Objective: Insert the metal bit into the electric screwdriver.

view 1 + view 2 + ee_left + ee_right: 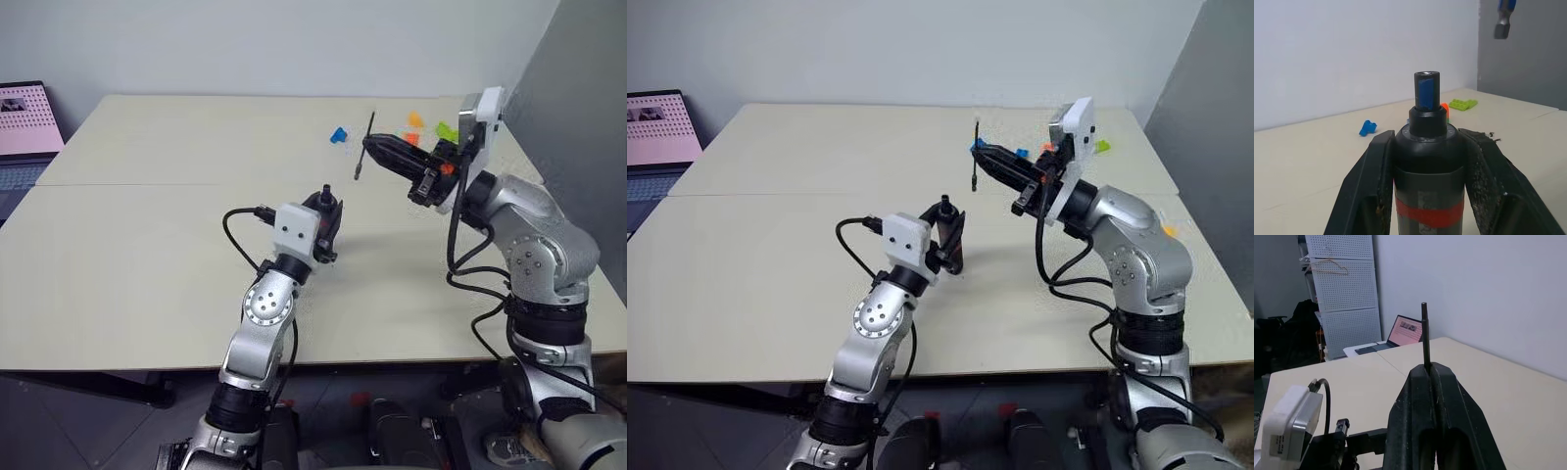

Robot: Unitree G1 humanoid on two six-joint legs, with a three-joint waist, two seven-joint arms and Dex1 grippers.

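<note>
The electric screwdriver point(1427, 171), black with a red band, stands upright in my left gripper point(328, 211), which is shut on its body. Its open tip point(1426, 83) points up and away. The metal bit point(365, 145) is a thin grey rod held nearly upright in the air above the table, up and to the right of the screwdriver. My right gripper point(380, 147) is shut on its middle. In the right wrist view the bit point(1424, 335) rises straight out of the closed fingers point(1418, 396). Bit and screwdriver are apart.
Small coloured bricks lie at the back right of the beige table point(147, 245): blue point(339, 135), orange point(415, 119), green point(446, 129). A laptop point(24, 122) sits beyond the table's left edge. A grey wall stands close on the right.
</note>
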